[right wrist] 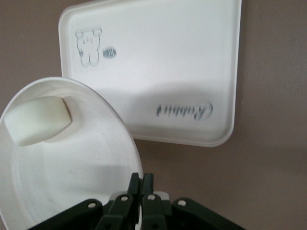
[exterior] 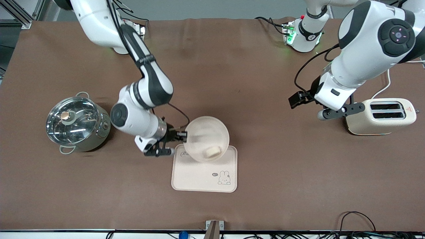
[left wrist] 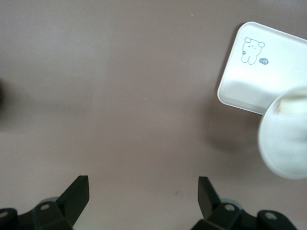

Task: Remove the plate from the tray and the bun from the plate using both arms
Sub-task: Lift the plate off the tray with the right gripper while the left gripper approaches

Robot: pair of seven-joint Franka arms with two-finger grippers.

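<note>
Plate [exterior: 206,132], round, shallow and cream with a faint speckle and a raised rim, hangs tilted in the air over the tray's edge nearest the robots, pinched at its rim by the right gripper [exterior: 181,134]. In the right wrist view the black fingers [right wrist: 139,184] close tight on the rim. Inside the plate lies the bun [exterior: 212,152], a small pale rounded lump, matte and smooth, resting against the lower part of the wall.

Below, the tray [exterior: 199,177] is a rounded cream rectangle with a low lip, a rabbit drawing and script lettering, lying flat on the brown cloth. The right arm bends down from its base, its wrist turned sideways beside the plate.

The left gripper [exterior: 327,114] waits up in the air beside the cream toaster [exterior: 382,116], its black fingers [left wrist: 76,194] spread wide over bare cloth. A shiny steel pot [exterior: 78,124] with a glass lid stands toward the right arm's end.
</note>
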